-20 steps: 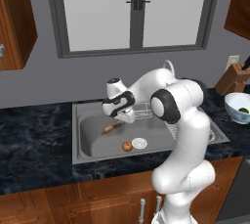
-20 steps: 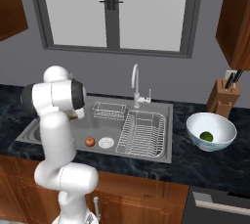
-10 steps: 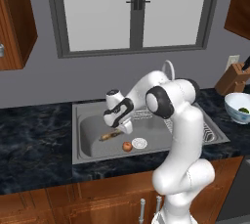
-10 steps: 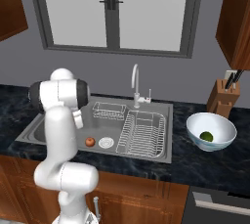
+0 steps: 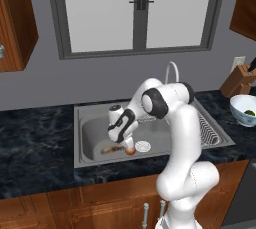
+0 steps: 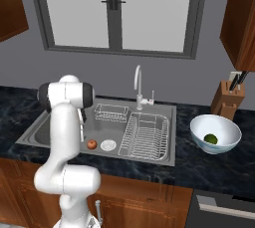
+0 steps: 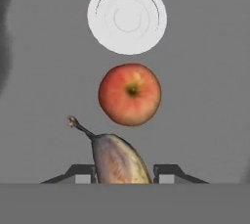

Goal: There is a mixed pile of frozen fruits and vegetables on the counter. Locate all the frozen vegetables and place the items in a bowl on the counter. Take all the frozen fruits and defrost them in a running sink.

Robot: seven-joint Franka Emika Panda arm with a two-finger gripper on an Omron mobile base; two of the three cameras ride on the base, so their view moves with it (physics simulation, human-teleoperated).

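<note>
Arm dropped lower into sink (image 5: 90,133) since earlier frame, gripper (image 5: 119,143) brought down near basin floor at center-left of left base view. In hand view, 2 fingertips (image 7: 84,171) sat against sides of banana (image 7: 117,160) at bottom center, claw clamped on it. Apple (image 7: 129,94) lay just beyond banana's stem, mid-frame, drain (image 7: 127,16) above. At right of right base view, bowl (image 6: 215,133) on counter (image 6: 199,165) held green ball (image 6: 211,139).
</note>
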